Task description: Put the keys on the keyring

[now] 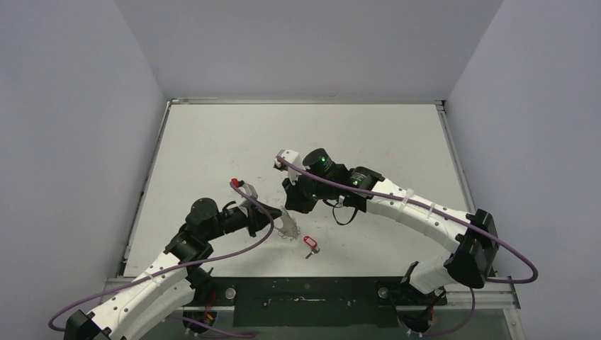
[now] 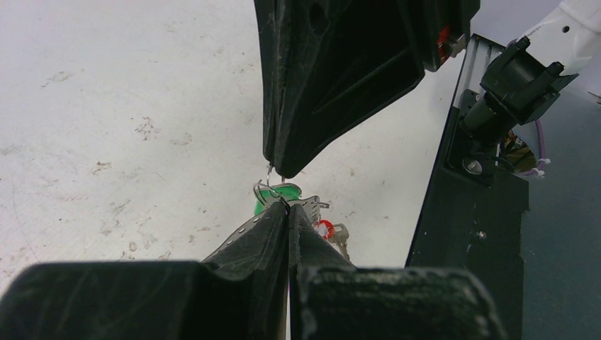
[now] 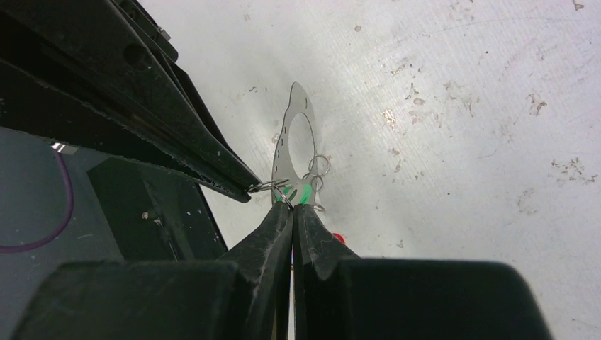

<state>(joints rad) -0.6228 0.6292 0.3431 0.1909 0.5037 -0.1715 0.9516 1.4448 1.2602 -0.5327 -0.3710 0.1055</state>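
1. My left end effector (image 2: pixel 288 210) has its fingers pressed together. In the right wrist view a thin wire loop of the keyring (image 3: pixel 266 186) sticks out from its tips, so it is pinching that loop.
2. My right end effector (image 3: pixel 292 207) is also pressed together, and its tips nearly touch my left ones. They sit right at the green key (image 3: pixel 302 191). A thin wire runs up to them, but I cannot tell just what they clamp.
3. The red key (image 1: pixel 310 244) lies flat on the surface (image 1: pixel 212 142), apart from both end effectors.
4. Both end effectors meet just beside the red key, on its left and slightly farther from my bases.
5. The green key and the keyring are held at that meeting point, just beside the red key. They are clear of the surface.
6. A flat silver plate (image 3: pixel 285 149) with an oval hole and a row of small slots hangs by the green key, on the side away from the red key. Small rings overlap its edge.
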